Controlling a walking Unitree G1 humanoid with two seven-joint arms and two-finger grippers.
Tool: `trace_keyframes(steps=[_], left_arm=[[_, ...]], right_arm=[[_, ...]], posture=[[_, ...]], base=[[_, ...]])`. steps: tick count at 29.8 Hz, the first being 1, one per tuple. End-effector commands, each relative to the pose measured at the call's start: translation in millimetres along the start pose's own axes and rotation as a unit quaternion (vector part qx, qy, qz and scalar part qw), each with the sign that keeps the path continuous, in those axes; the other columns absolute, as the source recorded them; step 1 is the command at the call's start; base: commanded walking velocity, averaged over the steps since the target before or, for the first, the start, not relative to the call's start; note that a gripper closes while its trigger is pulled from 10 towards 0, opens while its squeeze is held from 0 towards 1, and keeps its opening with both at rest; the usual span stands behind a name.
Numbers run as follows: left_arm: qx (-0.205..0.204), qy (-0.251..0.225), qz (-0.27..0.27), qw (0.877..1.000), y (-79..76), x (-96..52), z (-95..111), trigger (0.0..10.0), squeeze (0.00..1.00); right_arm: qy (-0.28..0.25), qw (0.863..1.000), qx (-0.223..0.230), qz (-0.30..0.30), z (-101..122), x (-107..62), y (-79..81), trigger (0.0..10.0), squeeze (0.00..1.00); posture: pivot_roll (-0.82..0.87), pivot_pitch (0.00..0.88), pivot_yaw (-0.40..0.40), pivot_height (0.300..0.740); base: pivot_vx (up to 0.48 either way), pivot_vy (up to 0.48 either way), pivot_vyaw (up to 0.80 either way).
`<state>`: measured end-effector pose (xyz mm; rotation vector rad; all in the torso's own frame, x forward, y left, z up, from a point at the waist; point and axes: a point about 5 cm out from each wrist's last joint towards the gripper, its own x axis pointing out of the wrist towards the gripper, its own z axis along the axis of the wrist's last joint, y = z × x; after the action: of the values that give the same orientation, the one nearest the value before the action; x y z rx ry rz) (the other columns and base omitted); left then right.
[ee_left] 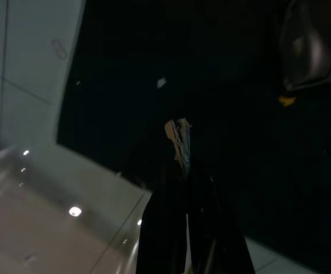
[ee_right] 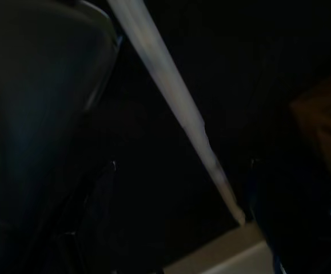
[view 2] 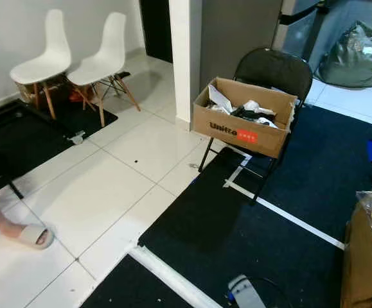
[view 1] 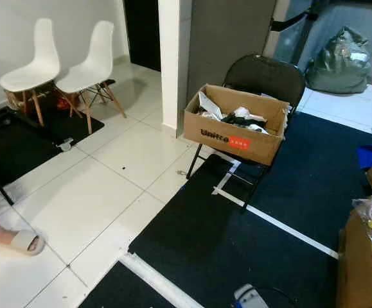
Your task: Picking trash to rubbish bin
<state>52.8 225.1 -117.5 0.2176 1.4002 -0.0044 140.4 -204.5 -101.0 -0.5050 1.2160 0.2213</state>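
The left gripper [ee_left: 182,171] has its jaws pressed together on a small scrap of trash [ee_left: 178,137]. The cardboard box [view 1: 234,122], centre-right of frame on a folding chair [view 1: 266,80], already holds litter, so dropping this scrap is left. I cannot tell the right gripper's jaw state.

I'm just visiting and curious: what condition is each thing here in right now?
Box: open, holding trash, resting on the chair seat.
Chair: unfolded, upright.
White chairs: upright, side by side.
Bag: full, on the floor.
Left gripper: shut on a scrap.
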Motion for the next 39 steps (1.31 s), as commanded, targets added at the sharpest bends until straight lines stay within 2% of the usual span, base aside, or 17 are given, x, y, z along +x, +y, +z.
trace_keyframes(steps=[1,13,17,27,29,30,34,35,39], left_arm=[[0.005,-0.012,0.003,1.0,3.4,0.0,6.9,10.0,0.0],[-0.016,-0.021,0.009,1.0,7.4,-0.3,8.0,10.0,0.0],[-0.025,-0.027,0.013,0.999,9.7,-0.4,12.2,10.0,0.0],[-0.045,-0.04,0.029,0.998,15.9,-0.9,18.0,10.0,0.0],[-0.059,-0.05,0.038,0.996,20.8,-1.5,21.8,10.0,0.0],[-0.087,-0.07,0.051,0.992,28.8,-2.7,29.5,10.0,0.0],[-0.105,-0.088,0.066,0.988,36.8,-4.2,37.1,10.0,0.0],[-0.14,-0.125,0.094,0.978,54.8,-8.7,54.4,10.0,0.0],[-0.165,-0.207,0.14,0.954,91.5,-24.4,97.5,10.0,0.0]], right_arm=[[-0.007,1.0,-0.002,0.02,3.7,0.3,11.6,10.0,0.0],[-0.004,1.0,-0.01,0.016,-0.6,-0.1,1.7,10.0,0.0],[-0.007,1.0,-0.015,0.02,0.6,0.1,9.9,10.0,0.0],[-0.012,0.999,-0.018,0.024,4.5,0.3,15.6,10.0,0.0],[-0.015,1.0,-0.005,0.025,5.6,0.3,16.3,10.0,0.0],[-0.017,1.0,-0.007,0.024,6.3,0.3,16.2,10.0,0.0],[-0.019,0.999,-0.01,0.024,6.9,0.3,15.7,10.0,0.0],[-0.02,0.999,-0.011,0.024,7.5,0.3,13.9,10.0,0.0],[-0.022,0.999,-0.014,0.022,8.8,0.3,10.4,10.0,0.0]], posture=[[0.03,0.02,0.083,0.74],[0.03,0.009,0.082,0.74],[0.04,0.006,0.081,0.74],[0.04,0.01,0.085,0.74],[0.04,0.011,0.085,0.74],[0.04,0.012,0.085,0.74],[0.04,0.013,0.085,0.74],[0.05,0.014,0.081,0.74],[0.06,0.015,0.079,0.74]], base=[[0.0,0.0,-0.8],[0.0,0.0,-0.8],[0.0,0.0,-0.8],[0.0,0.0,-0.8],[0.0,0.0,-0.4],[0.0,0.0,0.0],[0.298,0.0,0.0],[0.48,0.0,0.0],[0.48,0.0,0.0]])
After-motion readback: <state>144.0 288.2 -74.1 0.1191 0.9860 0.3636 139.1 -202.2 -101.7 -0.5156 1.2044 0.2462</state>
